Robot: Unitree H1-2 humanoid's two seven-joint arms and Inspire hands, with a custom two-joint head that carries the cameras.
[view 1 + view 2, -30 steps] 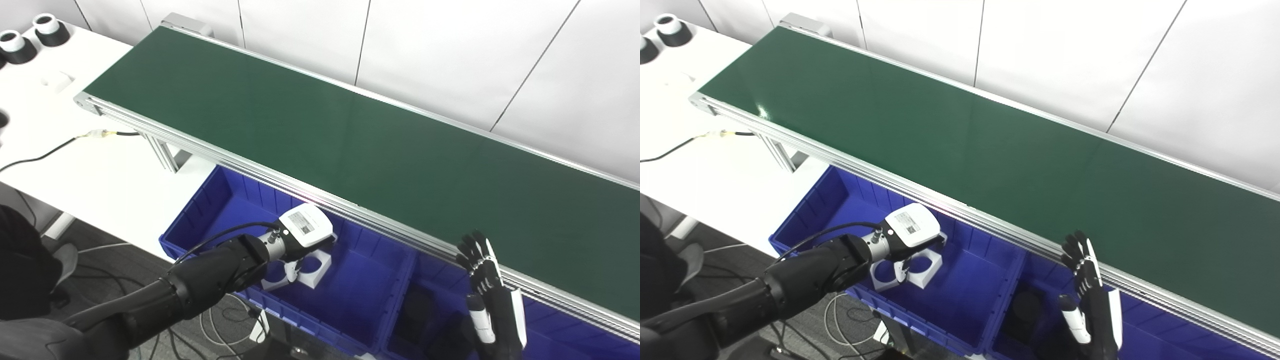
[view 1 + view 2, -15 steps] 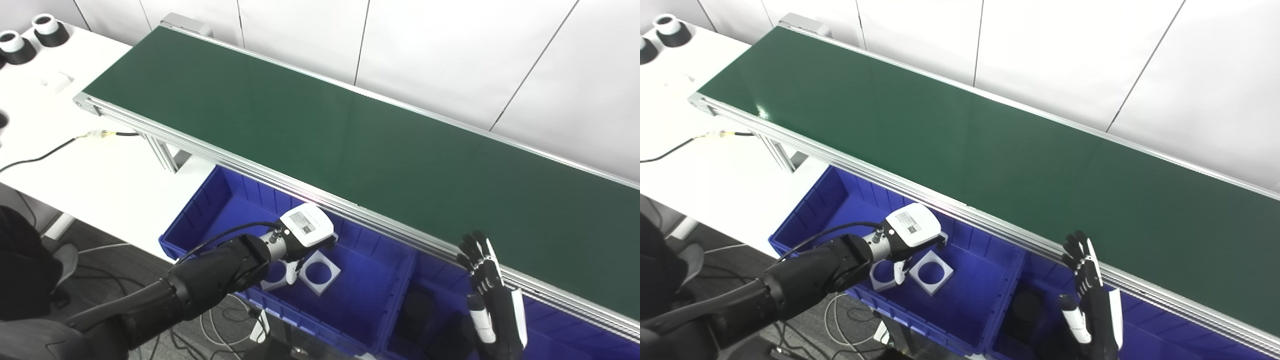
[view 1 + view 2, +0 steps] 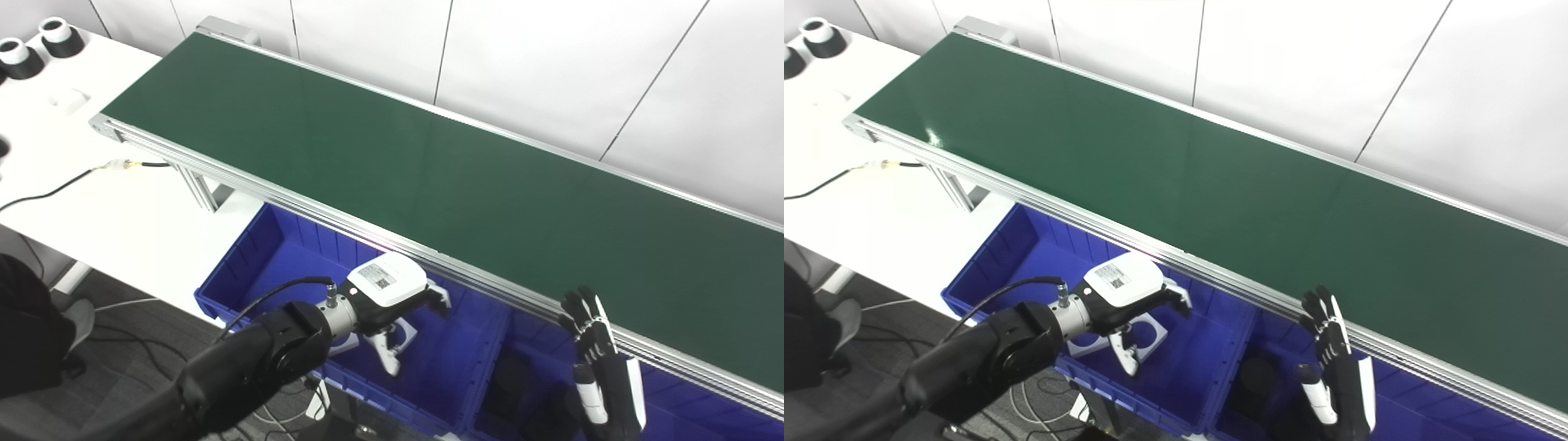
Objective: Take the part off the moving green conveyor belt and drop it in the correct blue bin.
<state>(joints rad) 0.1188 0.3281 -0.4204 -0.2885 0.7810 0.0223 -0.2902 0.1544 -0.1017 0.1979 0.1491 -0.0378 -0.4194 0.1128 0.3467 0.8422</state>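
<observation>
My left hand hovers open over the left blue bin, fingers spread, holding nothing. Beneath it, on the bin floor, lies a white square part with a round hole, partly hidden by the fingers. A second white part lies beside it. The green conveyor belt carries no part in view. My right hand is held upright and open by the belt's front rail, above the right blue bin.
A dark part rests in the right bin. The white table at left carries black-and-white cylinders and a cable. The aluminium belt frame overhangs the bins. A white wall stands behind.
My left hand opened and let the white square part fall onto the bin floor, then shifted a little to the right. The right hand stayed put.
</observation>
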